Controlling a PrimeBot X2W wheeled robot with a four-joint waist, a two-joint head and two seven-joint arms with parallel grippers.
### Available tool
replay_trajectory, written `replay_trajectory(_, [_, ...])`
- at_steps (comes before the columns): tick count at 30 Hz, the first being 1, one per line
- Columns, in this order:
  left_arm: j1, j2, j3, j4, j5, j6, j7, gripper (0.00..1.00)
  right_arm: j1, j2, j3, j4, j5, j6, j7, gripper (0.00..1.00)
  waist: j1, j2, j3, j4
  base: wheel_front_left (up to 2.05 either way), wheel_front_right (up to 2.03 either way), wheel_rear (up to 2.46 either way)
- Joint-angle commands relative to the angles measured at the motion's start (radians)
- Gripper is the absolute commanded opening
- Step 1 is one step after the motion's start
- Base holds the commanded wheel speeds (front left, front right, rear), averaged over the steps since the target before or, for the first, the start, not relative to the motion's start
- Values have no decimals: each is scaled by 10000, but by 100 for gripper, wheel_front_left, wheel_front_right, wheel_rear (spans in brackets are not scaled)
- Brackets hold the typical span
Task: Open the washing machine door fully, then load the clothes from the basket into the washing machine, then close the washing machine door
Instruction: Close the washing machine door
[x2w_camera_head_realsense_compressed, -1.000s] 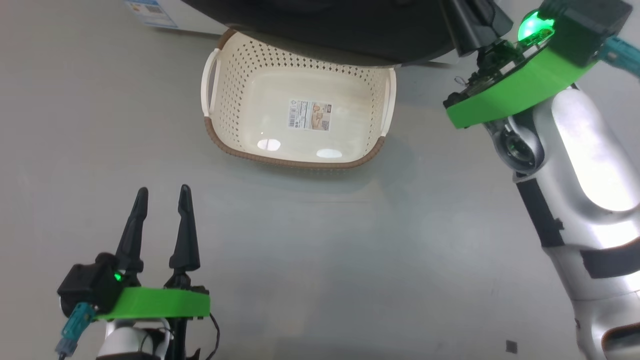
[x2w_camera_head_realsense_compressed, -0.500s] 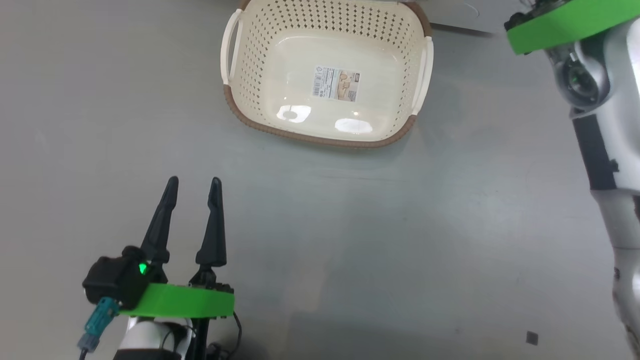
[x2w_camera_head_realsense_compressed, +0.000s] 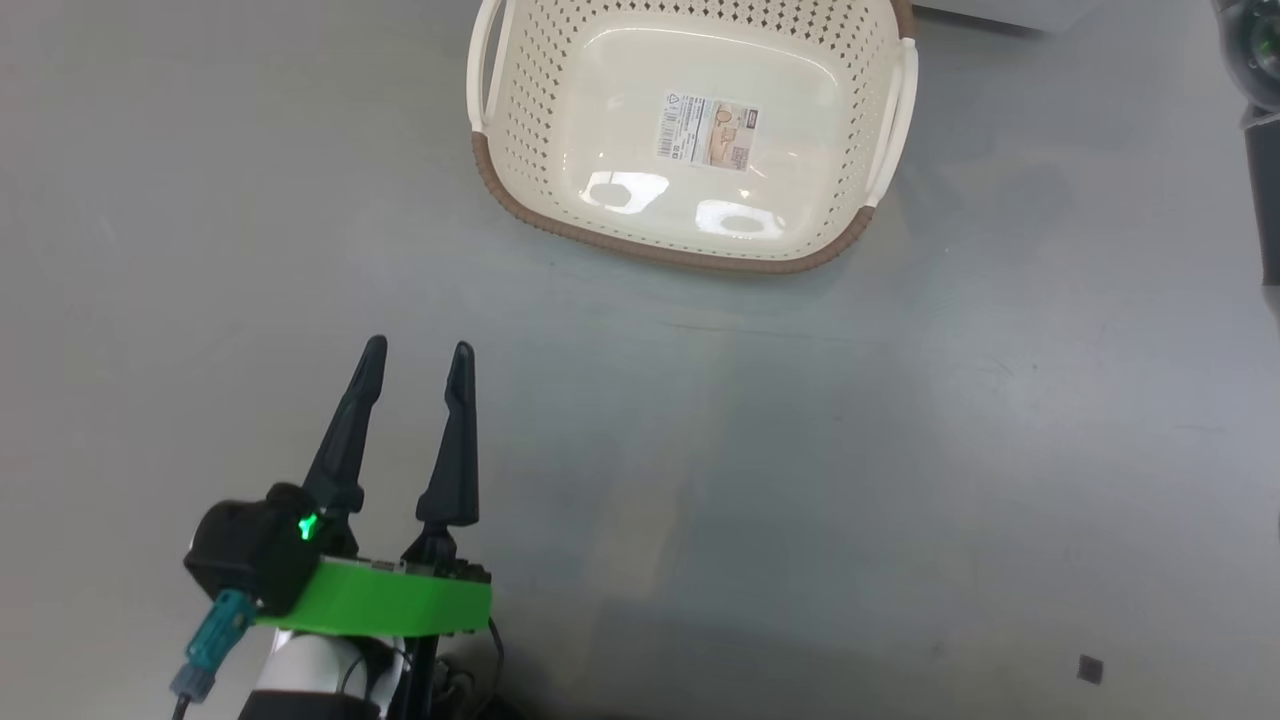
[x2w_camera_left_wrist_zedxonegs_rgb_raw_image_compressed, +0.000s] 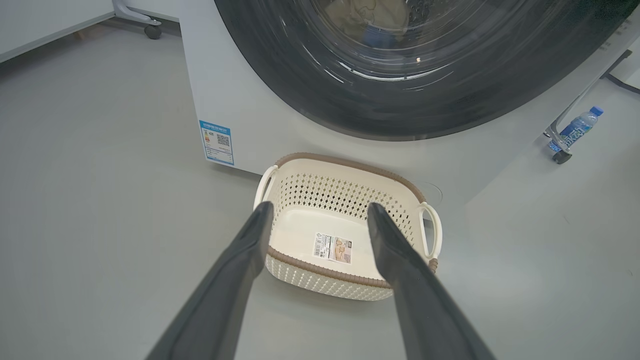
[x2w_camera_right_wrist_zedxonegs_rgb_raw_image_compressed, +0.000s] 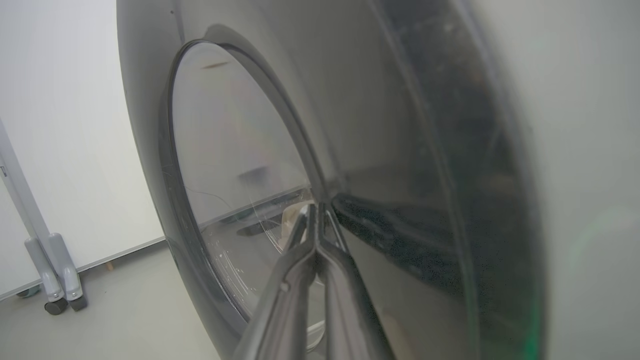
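As seen through the washing machine door, up beyond the left tool: the clothes, cream and blue, inside. Nearer, straight ahead and framed between that tool's wide-spread, empty fingers: the basket, empty, on the floor. Right tool clamped shut on nothing, tips right at the door's glass edge.

Cream perforated basket upright on floor, just before white washing machine, cream clothes behind black-rimmed door glass
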Motion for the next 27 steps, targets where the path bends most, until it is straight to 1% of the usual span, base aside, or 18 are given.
replay_trajectory(1, [82, 102, 290, -309, 70, 6, -69, 100, -472, -140, -344, -85, -61, -149, -3, 0, -1, 0, -17, 25, 0, 0, 0])
replay_trajectory(9, [-53, 102, 518, -266, 99, 6, -69, 100, -280, -33, -326, -161, -76, -149, -3, 0, -1, 0, -194, -265, 0, 0, 0])
replay_trajectory(16, [-253, 102, 827, 28, 110, 6, -69, 100, 452, 243, -149, -622, 119, -149, -3, 0, -1, 0, -681, -819, 0, 0, 0])
replay_trajectory(19, [-340, 102, 991, 229, 17, 6, -69, 100, 924, 286, -45, -889, 199, -149, -3, 30, -1, 0, -997, -1086, 0, 0, 0])
replay_trajectory(21, [-363, 102, 1133, 385, -84, 6, -69, 100, 1290, 297, 34, -1077, 206, -149, -3, 43, -1, 0, -1239, -1265, 0, 0, 0])
replay_trajectory(23, [-351, 102, 1254, 540, -172, 6, -69, 100, 1683, 294, 150, -1279, 149, -149, -3, 53, -1, 0, -1521, -1461, 0, 0, 0])
replay_trajectory(24, [-326, 102, 1328, 618, -219, 6, -69, 100, 1889, 311, 192, -1378, 138, -149, -3, 65, -1, 0, -1686, -1572, 0, 0, 0])
replay_trajectory(25, [-307, 102, 1389, 688, -251, 6, -69, 100, 2091, 318, 203, -1482, 141, -149, -3, 74, -1, 0, -1818, -1650, 0, 0, 0])
replay_trajectory(26, [-307, 102, 1389, 688, -251, 6, -69, 100, 2091, 318, 203, -1482, 141, -149, -3, 74, -1, 0, -1818, -1650, 0, 0, 0])
replay_trajectory(27, [-276, 102, 1463, 774, -253, 6, -69, 100, 2301, 334, 203, -1584, 133, -149, -3, 80, -1, 0, -1993, -1746, 0, 0, 0])
